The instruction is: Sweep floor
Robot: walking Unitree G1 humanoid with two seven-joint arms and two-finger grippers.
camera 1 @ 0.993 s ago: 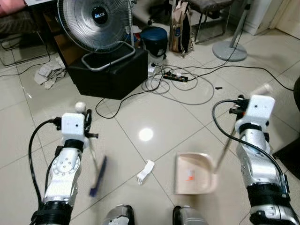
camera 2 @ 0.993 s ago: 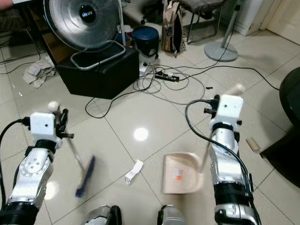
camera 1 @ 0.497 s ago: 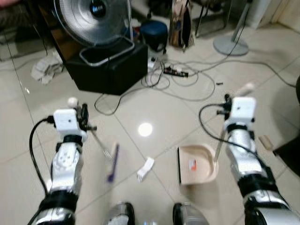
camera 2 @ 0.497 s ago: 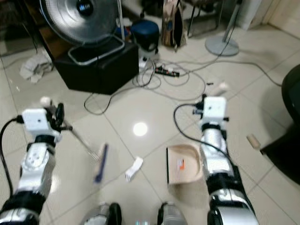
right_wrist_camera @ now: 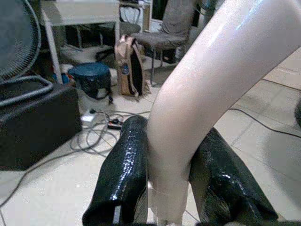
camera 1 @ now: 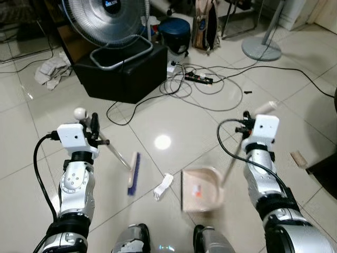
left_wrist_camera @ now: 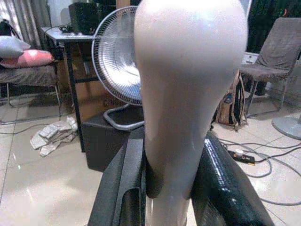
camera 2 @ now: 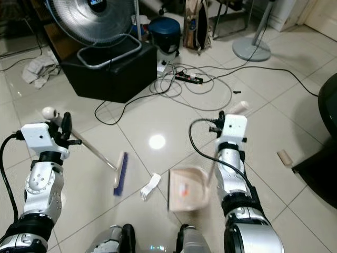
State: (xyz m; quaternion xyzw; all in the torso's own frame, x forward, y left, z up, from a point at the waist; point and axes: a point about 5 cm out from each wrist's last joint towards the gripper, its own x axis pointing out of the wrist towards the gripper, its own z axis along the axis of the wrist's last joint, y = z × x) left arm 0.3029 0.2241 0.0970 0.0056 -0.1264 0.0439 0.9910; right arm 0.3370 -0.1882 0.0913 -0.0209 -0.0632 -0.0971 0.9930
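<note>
My left gripper (camera 1: 93, 129) is shut on the cream handle (left_wrist_camera: 188, 94) of a small broom; its black fingers (left_wrist_camera: 123, 188) clamp the handle on both sides. The broom's blue-bristled head (camera 1: 134, 174) rests on the tiles just left of a crumpled white paper scrap (camera 1: 164, 186). My right gripper (camera 1: 245, 127) is shut on the cream dustpan handle (right_wrist_camera: 207, 89). The beige dustpan (camera 1: 200, 190), slightly blurred, sits low on the floor right of the scrap, its mouth facing it.
A black box (camera 1: 124, 79) with a floor fan (camera 1: 105, 21) stands ahead on the left. Loose cables and a power strip (camera 1: 198, 79) lie beyond. A blue bin (camera 1: 174, 32), a backpack (camera 1: 206, 23), a round stand base (camera 1: 261, 51) and a rag (camera 1: 51, 74) are farther off.
The broom head has swung right towards the paper scrap. The dustpan has slid left, closer to the scrap. Both grippers keep their hold, and the camera has shifted a little.
</note>
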